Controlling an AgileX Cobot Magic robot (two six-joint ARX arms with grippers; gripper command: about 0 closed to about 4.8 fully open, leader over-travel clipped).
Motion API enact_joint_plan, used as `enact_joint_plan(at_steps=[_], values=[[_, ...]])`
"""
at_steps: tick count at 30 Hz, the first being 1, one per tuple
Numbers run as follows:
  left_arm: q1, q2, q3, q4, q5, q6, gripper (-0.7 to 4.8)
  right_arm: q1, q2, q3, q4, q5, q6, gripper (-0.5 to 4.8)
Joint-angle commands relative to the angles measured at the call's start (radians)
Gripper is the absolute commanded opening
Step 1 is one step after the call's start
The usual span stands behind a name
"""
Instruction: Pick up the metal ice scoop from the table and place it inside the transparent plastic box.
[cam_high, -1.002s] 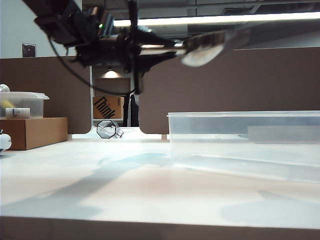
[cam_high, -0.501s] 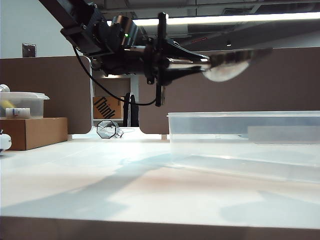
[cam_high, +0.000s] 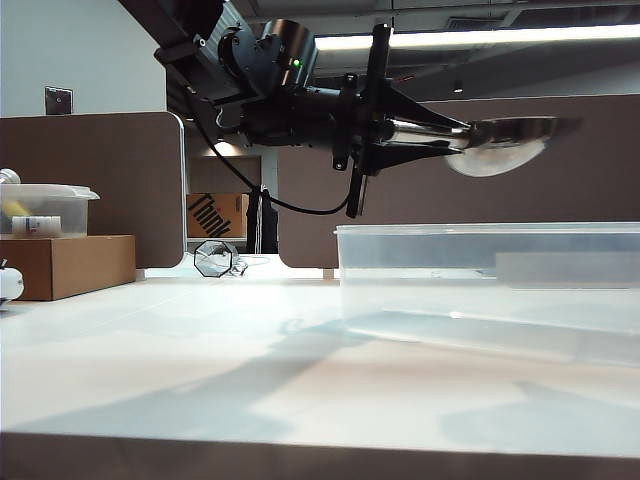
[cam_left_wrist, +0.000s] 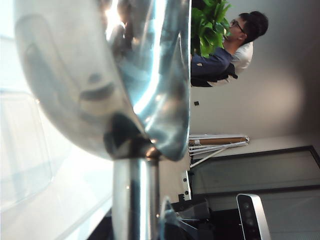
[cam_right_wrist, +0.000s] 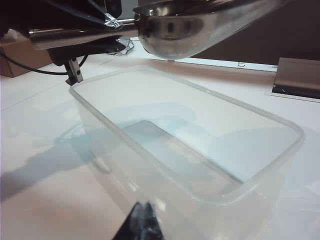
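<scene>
The right gripper (cam_right_wrist: 142, 220) is showing only a dark tip, closed on nothing. Only the right wrist view is looking down into the empty transparent plastic box (cam_right_wrist: 210, 150). Above its near end, the left gripper (cam_high: 385, 140) is clamping the metal ice scoop (cam_high: 495, 140), carried rightward from earlier, its shiny bowl level.

A: What moved?

B: The left gripper (cam_high: 385, 140) has carried the scoop (cam_high: 495, 143) rightward. A second ago its bowl hung left of the box's (cam_high: 480, 232) middle; now it sits farther right, above the box's opening.

A: Any height change?

B: It has come down a little, nearer the rim. The arm's shadow on the table (cam_high: 150, 400) slid right too.
</scene>
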Motion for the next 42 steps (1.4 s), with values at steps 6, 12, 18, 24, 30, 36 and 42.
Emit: enact_joint_plan(at_steps=[6,12,18,24,30,36,42], values=[[0.016,-0.010,0.008,-0.076,-0.018,0.126,-0.06,0.000,0.000,0.001,0.017,-0.001,-0.002,-0.01],[0.017,-0.010,0.009,-0.248,0.006,0.261,-0.06,0.000,0.000,0.001,0.017,0.000,-0.002,-0.01],[0.017,-0.015,0.009,-0.279,0.147,0.283,-0.06,0.000,0.001,0.001,0.017,0.000,-0.002,-0.01],[0.030,-0.015,0.056,-0.280,0.146,0.277,-0.06,0.000,0.001,0.001,0.017,0.000,-0.002,-0.01],[0.044,-0.017,0.111,-0.279,0.257,0.234,-0.06,0.000,0.001,0.001,0.017,0.000,-0.002,-0.01],[0.052,-0.030,0.111,-0.390,0.321,0.235,-0.06,0.000,0.001,0.001,0.017,0.000,-0.002,-0.01],[0.051,-0.031,0.111,-0.661,0.333,0.250,-0.06,0.000,0.001,0.001,0.017,0.000,-0.002,-0.01]])
